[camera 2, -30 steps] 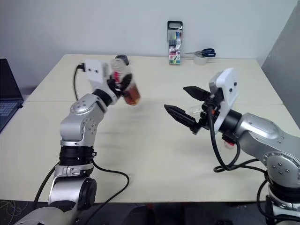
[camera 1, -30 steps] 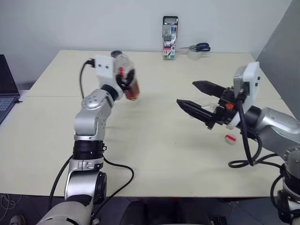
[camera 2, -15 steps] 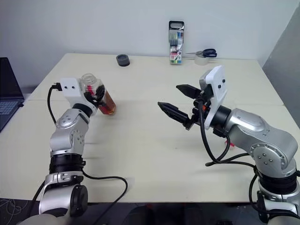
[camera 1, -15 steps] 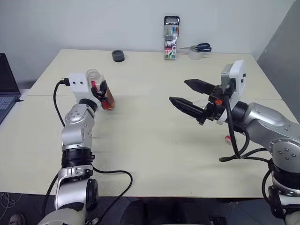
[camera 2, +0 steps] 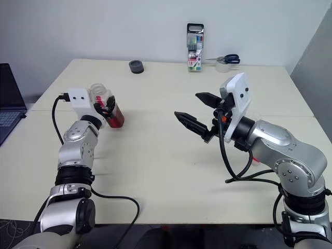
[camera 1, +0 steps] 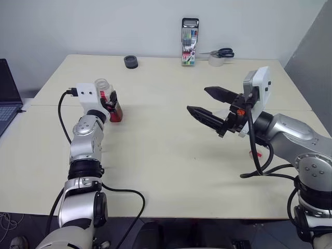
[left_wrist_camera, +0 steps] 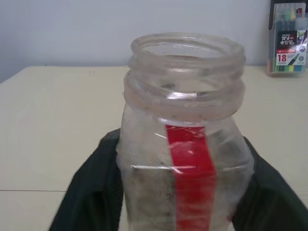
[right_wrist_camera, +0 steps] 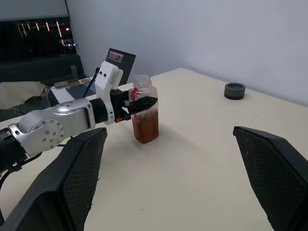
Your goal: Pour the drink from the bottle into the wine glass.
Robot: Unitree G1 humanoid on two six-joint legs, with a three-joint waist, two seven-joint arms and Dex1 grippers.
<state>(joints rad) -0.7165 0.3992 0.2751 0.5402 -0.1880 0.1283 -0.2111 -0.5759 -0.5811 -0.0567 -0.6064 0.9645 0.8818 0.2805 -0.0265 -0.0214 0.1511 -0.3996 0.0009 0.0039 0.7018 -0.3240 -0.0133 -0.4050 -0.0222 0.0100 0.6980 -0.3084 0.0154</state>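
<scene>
The bottle (left_wrist_camera: 185,159) was clear, slightly scuffed plastic with a glossy red label strip. The drink (right_wrist_camera: 146,127) inside looked translucent reddish-brown. The desk (camera 1: 155,150) had a smooth, matt pale surface. The right pincer (right_wrist_camera: 173,178) had matt black fingers (right_wrist_camera: 72,178) with a fine cross-hatched texture.

A pale table (camera 1: 171,155) is carrying everything. The bottle (camera 1: 110,104) is standing upright on its left part, uncapped, with the reddish-brown drink (right_wrist_camera: 146,126) filling its lower half. A dark ring (camera 1: 130,61) is lying near the far edge. Further right along that edge, a marker pack (camera 1: 188,41) is standing upright, with scissors (camera 1: 221,52) and a tape roll (camera 1: 216,60) lying just beside it.
</scene>
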